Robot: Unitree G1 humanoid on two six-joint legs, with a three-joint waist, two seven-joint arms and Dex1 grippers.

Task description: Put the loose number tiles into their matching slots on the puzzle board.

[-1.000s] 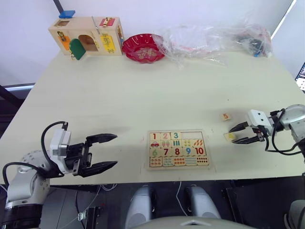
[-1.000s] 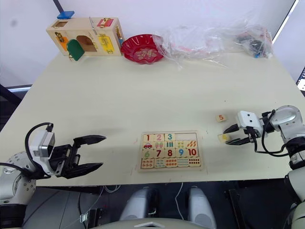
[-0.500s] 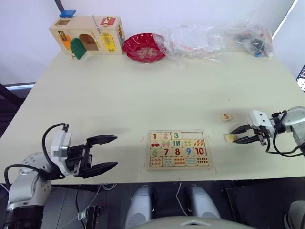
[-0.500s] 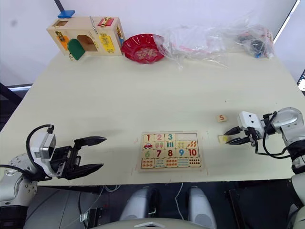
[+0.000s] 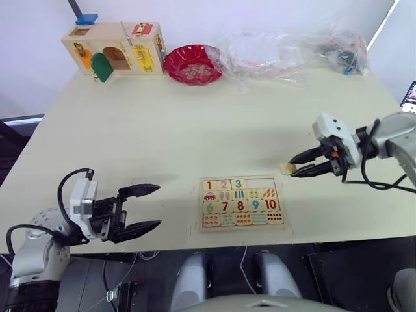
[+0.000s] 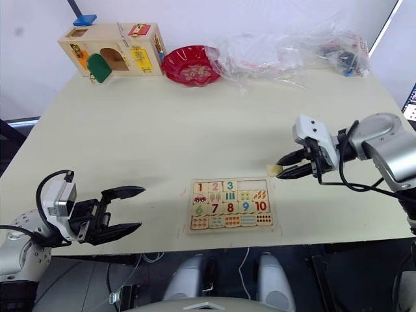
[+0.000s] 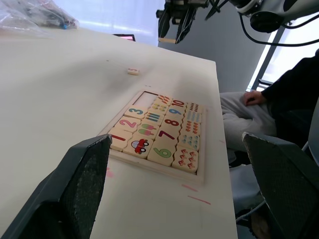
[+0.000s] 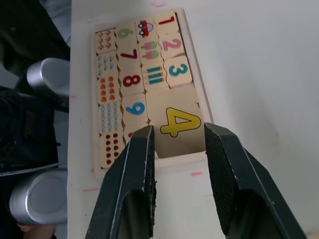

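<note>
Tiles 1, 2, 3 seated in puzzle board top row, matching slots for 4 and 5 bare — yellow 4 tile pinched in right claw just above them; left claw agape, holding nothing, and 5 tile loose on counter.

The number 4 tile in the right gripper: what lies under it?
Under the 4 tile held by the right gripper lies the puzzle board's empty top strip; the tile covers part of it.
</note>
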